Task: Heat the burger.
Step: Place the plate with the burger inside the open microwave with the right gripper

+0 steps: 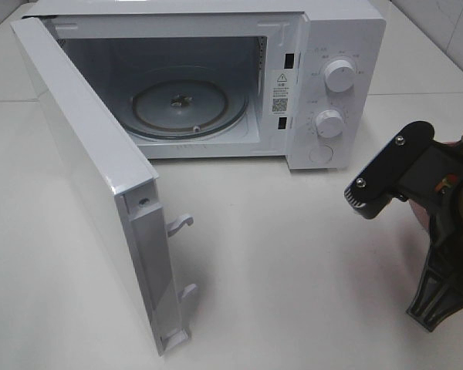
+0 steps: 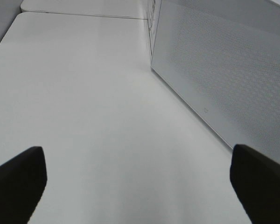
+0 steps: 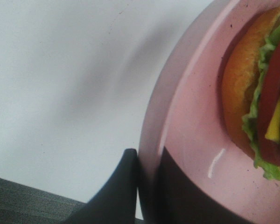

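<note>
The right tool point(image 3: 147, 189) is clamped on the rim of a pink round plate point(image 3: 191, 140), one dark finger point(image 3: 119, 193) under the rim and the other on the plate's upper face, the two pressed together with only the rim between them. Just beyond the fingers, further in on the plate, lies the tall burger point(image 3: 245, 93) with a glossy golden-brown bun, green lettuce, red tomato and yellow cheese; it rests on the plate and does not touch the tool. Behind the plate is the plain white desk point(image 3: 60, 70). In the high view, further ahead of this tool and well apart from it, a white box-shaped microwave oven point(image 1: 363, 42) stands on the desk with its white door point(image 1: 85, 162) swung wide open. A round glass turntable point(image 1: 189, 108) lies bare inside the cavity, and on the front panel are an upper white knob point(image 1: 339, 75) and a lower white knob point(image 1: 329, 123). The left tool point(image 2: 140, 186) hangs over the desk with its dark fingers spread wide apart and nothing between them, and a white dotted panel point(image 2: 224, 74) of the oven is just beside it.
</note>
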`<state>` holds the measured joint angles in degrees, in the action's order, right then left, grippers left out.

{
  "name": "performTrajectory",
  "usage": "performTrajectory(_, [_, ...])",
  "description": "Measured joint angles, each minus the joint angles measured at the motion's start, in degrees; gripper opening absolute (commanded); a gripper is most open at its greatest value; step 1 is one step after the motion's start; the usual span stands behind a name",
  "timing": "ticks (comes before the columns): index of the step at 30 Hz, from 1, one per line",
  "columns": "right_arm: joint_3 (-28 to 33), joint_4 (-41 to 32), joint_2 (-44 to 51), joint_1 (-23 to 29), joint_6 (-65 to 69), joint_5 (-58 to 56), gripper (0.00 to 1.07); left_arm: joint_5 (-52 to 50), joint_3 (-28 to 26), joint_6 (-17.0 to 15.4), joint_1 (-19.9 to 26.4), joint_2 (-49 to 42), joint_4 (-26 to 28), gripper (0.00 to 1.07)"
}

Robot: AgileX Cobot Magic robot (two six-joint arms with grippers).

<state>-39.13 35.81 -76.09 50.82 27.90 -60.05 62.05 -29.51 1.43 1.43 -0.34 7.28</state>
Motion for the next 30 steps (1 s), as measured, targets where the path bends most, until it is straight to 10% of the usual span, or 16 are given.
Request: performTrajectory(30, [0.0, 2.8, 0.0, 6.0, -4.5, 3.6, 0.01, 0.0, 0.0, 0.0, 0.0, 0.0, 0.0, 1.0])
